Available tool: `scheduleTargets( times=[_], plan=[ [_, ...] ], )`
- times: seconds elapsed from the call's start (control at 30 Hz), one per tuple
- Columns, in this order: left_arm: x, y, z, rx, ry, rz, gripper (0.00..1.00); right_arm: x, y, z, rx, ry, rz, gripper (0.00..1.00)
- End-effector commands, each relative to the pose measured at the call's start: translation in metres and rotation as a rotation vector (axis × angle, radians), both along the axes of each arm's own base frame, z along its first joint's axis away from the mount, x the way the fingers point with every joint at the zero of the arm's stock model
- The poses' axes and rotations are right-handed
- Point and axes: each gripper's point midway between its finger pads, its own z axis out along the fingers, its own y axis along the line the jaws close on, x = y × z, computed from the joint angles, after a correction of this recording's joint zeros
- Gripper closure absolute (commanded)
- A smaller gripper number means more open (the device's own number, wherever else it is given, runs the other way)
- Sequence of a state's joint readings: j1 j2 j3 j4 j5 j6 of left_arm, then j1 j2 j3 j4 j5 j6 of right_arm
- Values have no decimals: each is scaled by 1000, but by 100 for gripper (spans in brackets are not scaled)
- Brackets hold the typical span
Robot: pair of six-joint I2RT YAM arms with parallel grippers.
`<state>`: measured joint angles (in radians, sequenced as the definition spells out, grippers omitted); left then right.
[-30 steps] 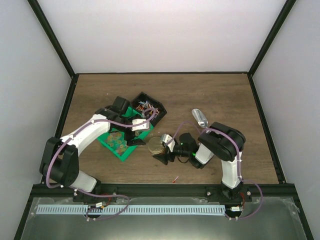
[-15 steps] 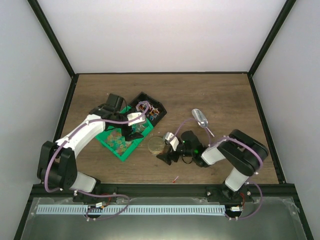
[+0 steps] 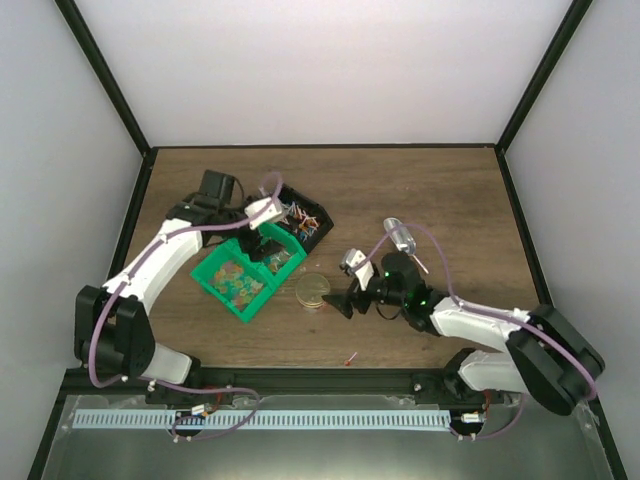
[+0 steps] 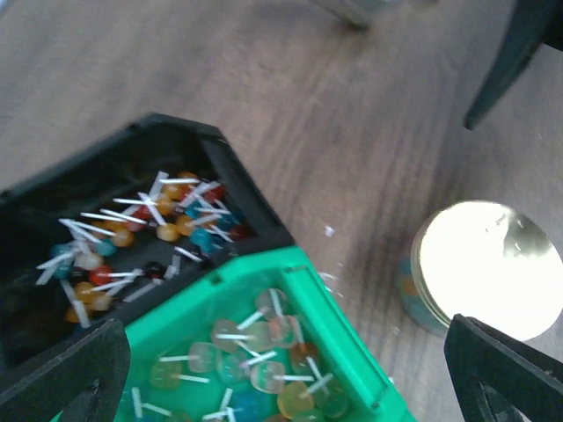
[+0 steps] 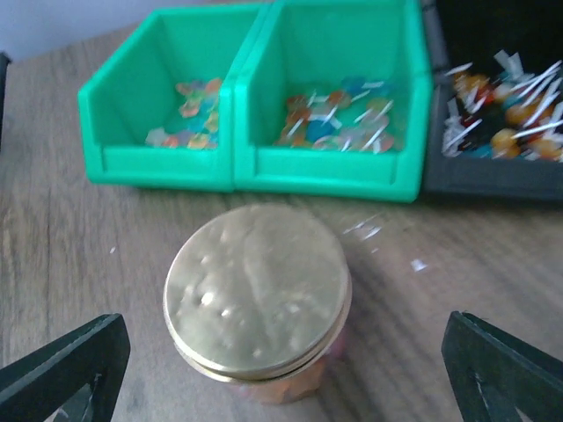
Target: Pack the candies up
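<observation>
The candies are tiny wrapped sweets with white sticks. Some lie in the black bin [image 3: 303,220] [image 4: 132,224] and some in the green bin [image 3: 238,283] [image 4: 255,360]. A glass jar with a round gold lid [image 3: 312,290] [image 5: 257,290] [image 4: 488,268] stands right of the green bin. My left gripper [image 3: 262,243] [image 4: 281,352] is open and empty above the corner where the green and black bins meet. My right gripper [image 3: 346,297] [image 5: 283,352] is open and empty just right of the jar, level with it. The jar stands just ahead of the jaws without touching them.
The silver metal scoop [image 3: 401,238] lies on the wooden table behind my right arm. One loose candy [image 3: 350,357] lies near the front edge. In the right wrist view the green bin [image 5: 246,97] shows two compartments, both holding candies, with the black bin [image 5: 493,167] at the right.
My left gripper has drawn back from over the green bin towards the black bin. My right arm has stretched out low, its elbow swinging right, and its gripper stays by the jar.
</observation>
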<state>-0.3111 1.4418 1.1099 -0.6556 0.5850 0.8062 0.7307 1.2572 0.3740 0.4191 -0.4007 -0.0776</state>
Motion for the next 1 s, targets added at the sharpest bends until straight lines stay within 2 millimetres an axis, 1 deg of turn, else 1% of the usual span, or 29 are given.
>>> scheduleTargets(
  times=[0.0, 0.07, 0.17, 0.27, 0.33, 0.37, 0.4, 0.47, 0.5, 0.53, 0.6, 0.7, 0.8, 0.9, 0.97],
  plan=[
    [40, 8, 39, -135, 10, 165, 0, 25, -10, 43, 37, -26, -67, 0],
    [63, 17, 53, -170, 17, 253, 0, 43, -16, 69, 55, -62, -122, 0],
    [96, 28, 73, -192, 42, 339, 0, 72, -26, 106, 77, -101, -196, 0],
    [135, 47, 95, -215, 82, 461, 0, 104, -45, 144, 125, -118, -267, 0],
    [161, 66, 105, -253, 126, 550, 0, 127, -65, 165, 150, -129, -324, 0],
    [173, 79, 113, -278, 139, 599, 0, 139, -76, 175, 159, -134, -349, 0],
    [184, 92, 116, -292, 159, 646, 0, 149, -89, 183, 166, -136, -378, 0],
    [204, 119, 129, -328, 164, 738, 0, 170, -118, 195, 180, -134, -443, 0],
    [211, 134, 129, -343, 164, 779, 0, 179, -133, 198, 186, -129, -471, 0],
    [215, 148, 127, -345, 157, 817, 0, 186, -149, 201, 192, -125, -502, 0],
    [219, 174, 121, -329, 145, 884, 0, 198, -178, 200, 200, -105, -553, 0],
    [218, 210, 101, -295, 179, 989, 0, 210, -219, 192, 218, -37, -635, 0],
    [204, 241, 70, -236, 233, 1059, 0, 213, -256, 175, 233, 58, -724, 0],
    [181, 274, 40, -209, 288, 1136, 0, 205, -280, 156, 234, 111, -779, 0],
    [166, 285, 26, -194, 295, 1177, 0, 197, -293, 142, 223, 143, -818, 0]
  ],
)
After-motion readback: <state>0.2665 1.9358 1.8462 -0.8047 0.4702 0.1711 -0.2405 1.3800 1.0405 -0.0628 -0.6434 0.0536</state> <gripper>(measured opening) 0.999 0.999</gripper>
